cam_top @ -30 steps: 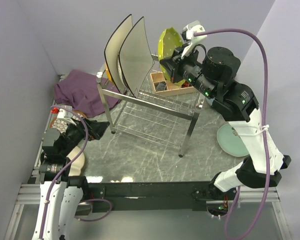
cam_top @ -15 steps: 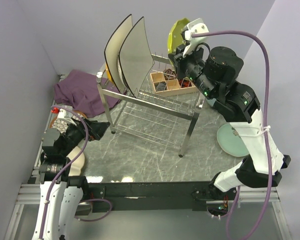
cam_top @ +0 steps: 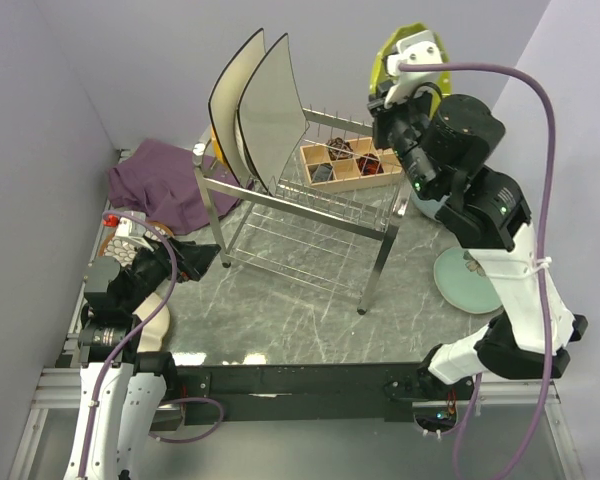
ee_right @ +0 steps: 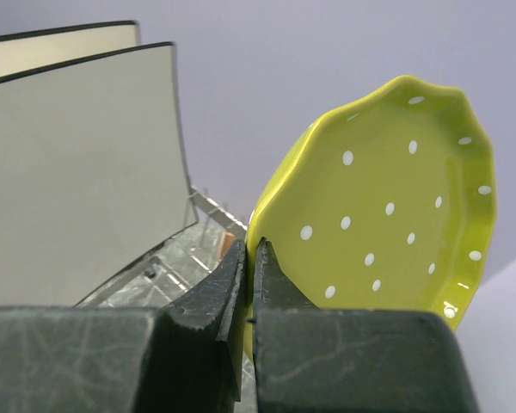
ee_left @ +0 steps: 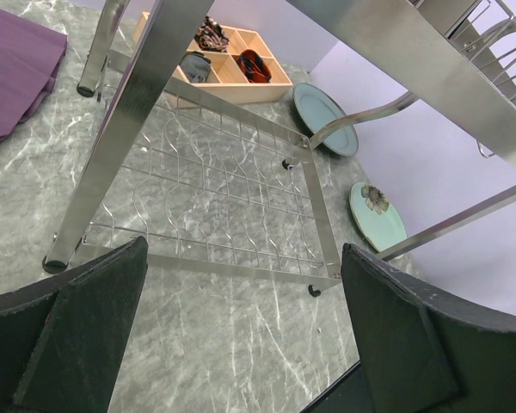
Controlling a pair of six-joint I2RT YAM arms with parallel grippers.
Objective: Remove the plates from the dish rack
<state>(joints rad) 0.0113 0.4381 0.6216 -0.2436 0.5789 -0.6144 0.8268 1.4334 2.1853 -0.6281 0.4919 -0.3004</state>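
My right gripper is shut on the rim of a yellow-green dotted plate, which it holds upright in the air above the back right end of the dish rack. That plate stands apart from the rack. Two large cream square plates lean in the rack's left end. A mint flower plate lies on the table at right, with a teal-grey plate beyond it. My left gripper hangs open and empty, low by the rack's front left leg.
A wooden compartment box sits behind the rack. A purple cloth lies at the back left. A patterned plate and a cream plate lie beside the left arm. Walls stand close on the left, at the back and on the right.
My right gripper has carried the yellow-green plate up and to the right, away from the rack, uncovering the wooden box. The left arm has not moved.
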